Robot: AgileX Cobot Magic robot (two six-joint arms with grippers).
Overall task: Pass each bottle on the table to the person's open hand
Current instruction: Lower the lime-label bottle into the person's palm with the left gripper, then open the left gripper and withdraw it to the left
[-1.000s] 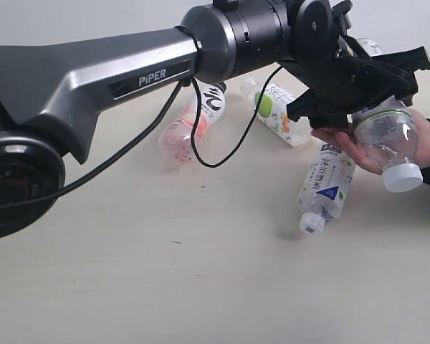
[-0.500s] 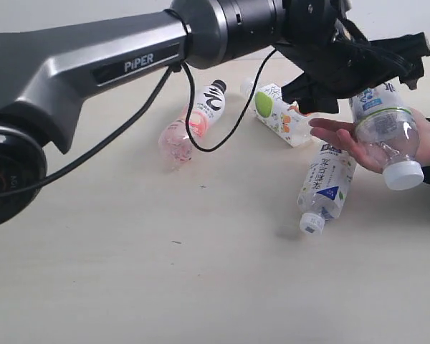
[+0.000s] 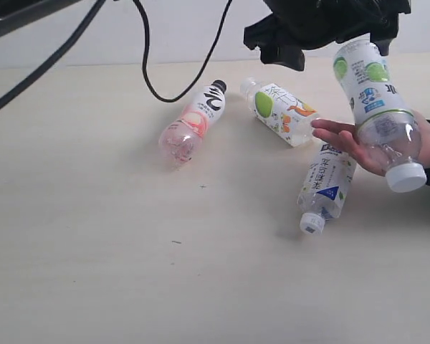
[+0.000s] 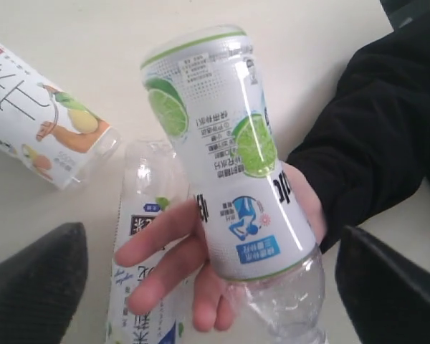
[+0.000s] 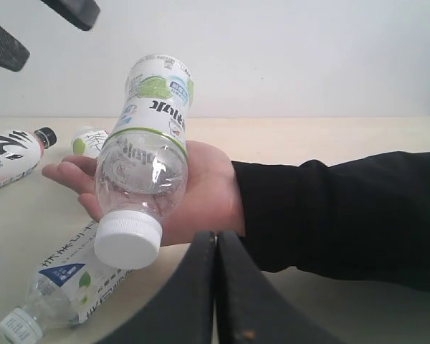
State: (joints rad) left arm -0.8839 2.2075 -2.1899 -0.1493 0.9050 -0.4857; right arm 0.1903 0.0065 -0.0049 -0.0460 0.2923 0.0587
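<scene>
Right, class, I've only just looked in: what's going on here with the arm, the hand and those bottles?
A lime-label bottle rests tilted, cap end lower, in the person's open hand. The left gripper hangs open above it, touching nothing. Three bottles lie on the table: a pink bottle, an orange-label bottle and a blue-label bottle, which sits partly beneath the hand. The right gripper is shut and holds nothing.

A plain white wall (image 5: 308, 57) rises behind the far edge of the worktop (image 5: 344, 134) (matt, evenly lit). A black sleeve (image 5: 344, 215) lies over the worktop toward its right edge, the cloth softly creased along its length.
</scene>
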